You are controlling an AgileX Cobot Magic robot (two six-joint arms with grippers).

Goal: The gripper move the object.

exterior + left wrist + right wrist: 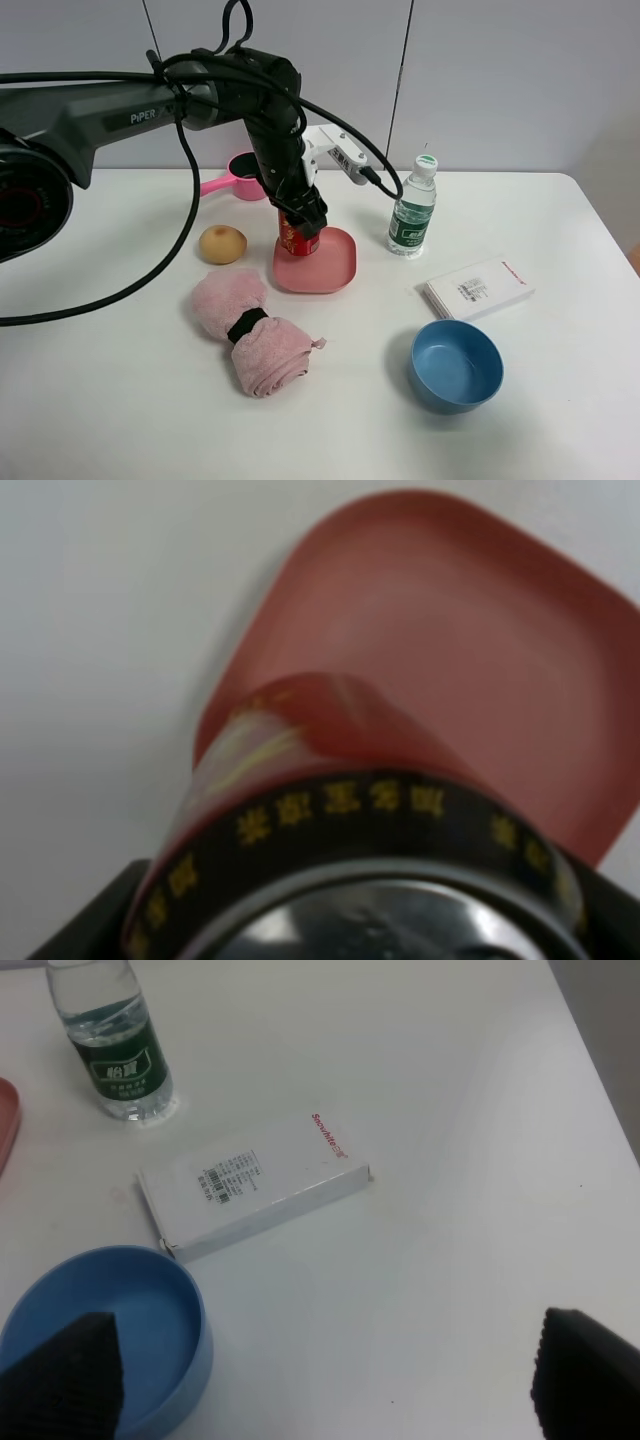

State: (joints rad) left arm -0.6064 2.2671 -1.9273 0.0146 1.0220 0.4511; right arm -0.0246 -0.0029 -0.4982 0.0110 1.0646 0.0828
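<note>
The red soda can point(298, 238) with gold markings stands upright at the left edge of the pink plate point(330, 265). My left gripper point(299, 214) comes down from above and is shut on the can's top part. In the left wrist view the can point(340, 800) fills the foreground, its silver top is close to the camera, and the pink plate point(450, 630) lies beneath it. Whether the can rests on the plate or hangs just above it cannot be told. My right gripper point(325, 1380) is open and empty above the table near the blue bowl point(190, 1310).
A clear water bottle point(413, 208) with a green label stands right of the plate. A white box point(478, 289) and the blue bowl point(455, 366) lie front right. A rolled pink towel point(250, 332), a round bun point(222, 243) and a pink scoop point(237, 178) sit left.
</note>
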